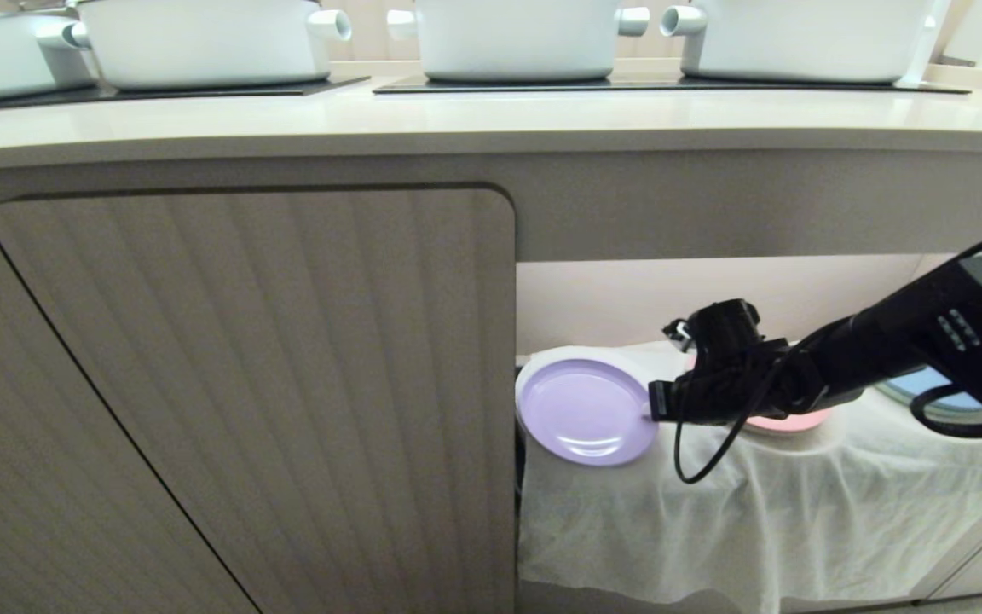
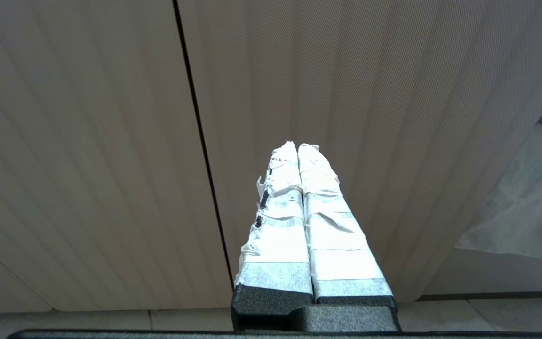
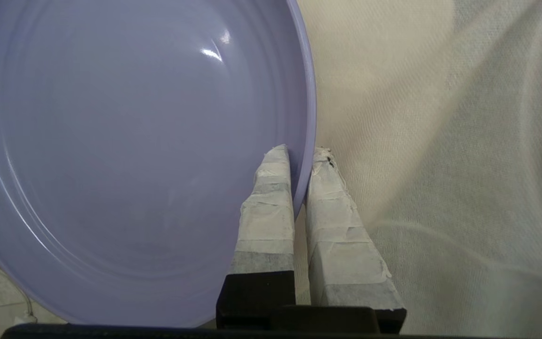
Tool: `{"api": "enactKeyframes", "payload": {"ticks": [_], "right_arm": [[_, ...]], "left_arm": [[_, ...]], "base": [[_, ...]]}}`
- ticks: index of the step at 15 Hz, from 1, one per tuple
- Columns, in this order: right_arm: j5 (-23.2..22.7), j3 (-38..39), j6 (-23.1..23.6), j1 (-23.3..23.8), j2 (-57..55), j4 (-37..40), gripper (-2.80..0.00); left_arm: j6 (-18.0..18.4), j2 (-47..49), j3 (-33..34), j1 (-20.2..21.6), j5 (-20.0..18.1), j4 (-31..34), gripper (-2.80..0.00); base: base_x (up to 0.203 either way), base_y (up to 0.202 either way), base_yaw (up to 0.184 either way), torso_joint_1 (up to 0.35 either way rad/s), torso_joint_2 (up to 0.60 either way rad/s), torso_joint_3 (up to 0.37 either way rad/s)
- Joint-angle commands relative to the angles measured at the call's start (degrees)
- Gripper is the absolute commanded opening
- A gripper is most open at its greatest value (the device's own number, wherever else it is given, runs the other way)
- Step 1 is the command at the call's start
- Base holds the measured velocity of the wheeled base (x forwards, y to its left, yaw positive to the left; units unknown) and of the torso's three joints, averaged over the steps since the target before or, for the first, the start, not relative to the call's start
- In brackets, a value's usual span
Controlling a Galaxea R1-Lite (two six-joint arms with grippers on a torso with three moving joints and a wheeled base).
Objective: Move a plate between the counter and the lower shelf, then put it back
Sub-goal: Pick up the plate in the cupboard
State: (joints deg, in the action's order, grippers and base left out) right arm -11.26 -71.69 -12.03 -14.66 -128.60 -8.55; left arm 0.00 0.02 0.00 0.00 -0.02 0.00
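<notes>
Right hand (image 3: 301,153) pinched lilac plate (image 1: 586,411) by rim, over cloth-covered lower shelf (image 1: 798,495). Left hand (image 2: 298,149) closed, empty, parked by cabinet door. Advice: lift level, clear worktop (image 1: 491,128) edge.

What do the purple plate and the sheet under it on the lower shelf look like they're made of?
The plate looks like smooth, glossy plastic: even lilac colour with sharp light glints and moulded rings. The right end effector is shut on its rim. The sheet looks like thin white woven cloth, matte, with a visible weave, soft folds and a drape over the shelf edge.
</notes>
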Motion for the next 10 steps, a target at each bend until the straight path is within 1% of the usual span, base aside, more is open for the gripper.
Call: {"api": "enactKeyframes", "payload": {"ticks": [1,5,8,10], "right_arm": [[-0.1,1.7,0.0,0.1,1.9,-0.2,-2.80],[-0.1,5.0,0.1,0.2,4.1,-0.3,-2.80],[-0.2,6.8,2.3,0.2,5.7,-0.1,-2.80],[-0.4,7.5,2.4,0.1,6.7,0.0,-2.80]], "left_arm": [[0.0,0.0,0.0,0.0,0.0,0.0,-2.80],[0.0,0.0,0.0,0.0,0.0,0.0,-2.80],[0.0,0.0,0.0,0.0,0.0,0.0,-2.80],[0.0,0.0,0.0,0.0,0.0,0.0,-2.80]], "base": [[0.000,0.000,0.000,0.000,0.00,0.000],[0.000,0.000,0.000,0.000,0.00,0.000],[0.000,0.000,0.000,0.000,0.00,0.000],[0.000,0.000,0.000,0.000,0.00,0.000]]}}
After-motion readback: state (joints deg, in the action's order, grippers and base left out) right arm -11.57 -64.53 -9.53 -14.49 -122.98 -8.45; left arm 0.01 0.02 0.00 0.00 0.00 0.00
